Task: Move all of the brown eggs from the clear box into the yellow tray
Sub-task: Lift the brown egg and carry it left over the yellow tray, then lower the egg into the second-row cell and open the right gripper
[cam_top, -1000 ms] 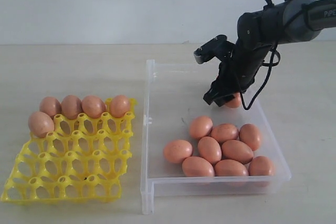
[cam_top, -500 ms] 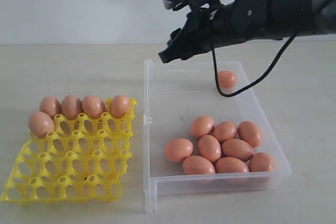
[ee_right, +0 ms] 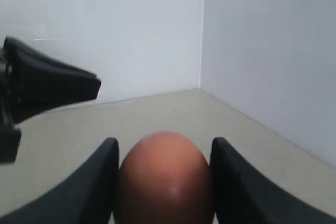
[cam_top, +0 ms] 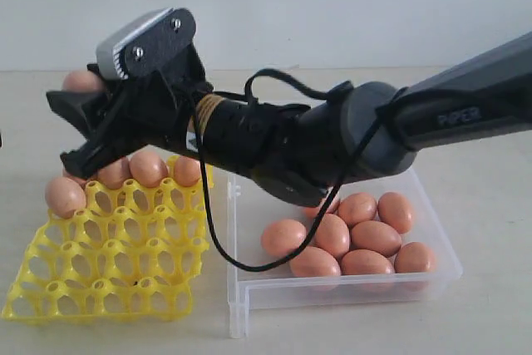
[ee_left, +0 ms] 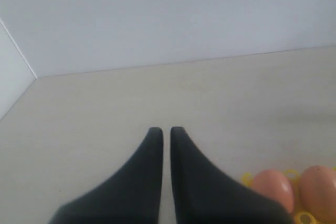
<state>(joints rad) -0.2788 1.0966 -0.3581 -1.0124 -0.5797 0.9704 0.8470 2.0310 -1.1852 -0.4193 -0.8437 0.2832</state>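
My right gripper (cam_top: 73, 114) reaches across the middle and hangs above the far left corner of the yellow tray (cam_top: 108, 280). It is shut on one brown egg (cam_top: 83, 81), which fills the gap between both fingers (ee_right: 165, 177). Several brown eggs (cam_top: 148, 168) sit in the tray's back cups. Several more (cam_top: 376, 237) lie clustered in the near right part of the clear box (cam_top: 349, 290). My left gripper (ee_left: 161, 129) is shut and empty, high over bare table beside two tray eggs (ee_left: 270, 188).
The right arm's dark body (cam_top: 332, 143) spans the back of the box and hides its far half. A pale wall stands behind the table. A dark part, probably the left arm (ee_right: 47, 85), juts in beside the held egg.
The right arm rose from the back of the box and swung left across the table, and now holds an egg over the tray. The left gripper's state is unchanged.
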